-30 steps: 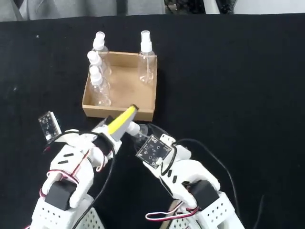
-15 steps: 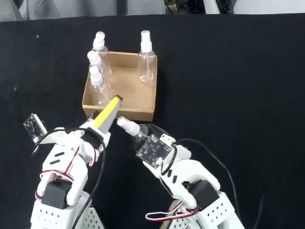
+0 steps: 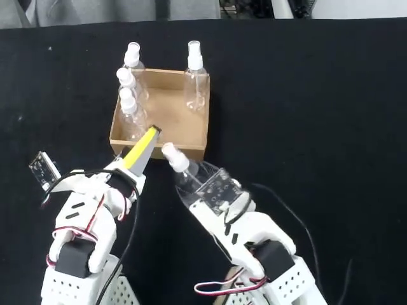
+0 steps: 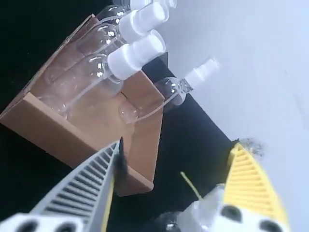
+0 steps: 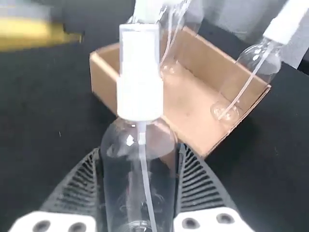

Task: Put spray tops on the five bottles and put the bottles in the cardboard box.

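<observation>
Over table centre in the high view, the right gripper [image 3: 196,183] clasps the fifth bottle [image 3: 188,171], capped, with its long axis aimed at 11 o'clock toward the box [image 3: 159,151] just beyond. Four others [image 3: 130,109] stand inside, and the left gripper [image 3: 138,154] hangs by the near wall. Left wrist view: its fingers [image 4: 89,191] are spread wide, holding nothing. Right wrist view: fingers flank the bottle's body — bare box floor ahead, seemingly between the standing bottles.
</observation>
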Controlling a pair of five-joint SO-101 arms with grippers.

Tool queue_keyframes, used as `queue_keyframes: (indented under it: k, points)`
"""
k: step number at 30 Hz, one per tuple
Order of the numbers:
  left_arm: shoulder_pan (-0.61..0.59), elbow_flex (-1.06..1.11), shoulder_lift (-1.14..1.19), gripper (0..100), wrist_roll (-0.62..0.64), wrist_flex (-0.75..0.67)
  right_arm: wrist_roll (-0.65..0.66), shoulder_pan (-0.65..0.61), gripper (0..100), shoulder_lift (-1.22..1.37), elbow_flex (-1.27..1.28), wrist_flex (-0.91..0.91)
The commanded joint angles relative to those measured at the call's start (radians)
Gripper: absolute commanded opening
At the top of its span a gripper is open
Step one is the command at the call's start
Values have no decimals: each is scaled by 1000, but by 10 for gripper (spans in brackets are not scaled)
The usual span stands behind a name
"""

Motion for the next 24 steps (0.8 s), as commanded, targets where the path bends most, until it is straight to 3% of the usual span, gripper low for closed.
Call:
queue_keyframes:
  k: [1,24]
  points:
    - [-10,31,-12,324,2,-84,-57,44,11,-117,-102,-32]
    - [97,88,-12,324,-54,-101,-57,43,11,-117,-102,-32]
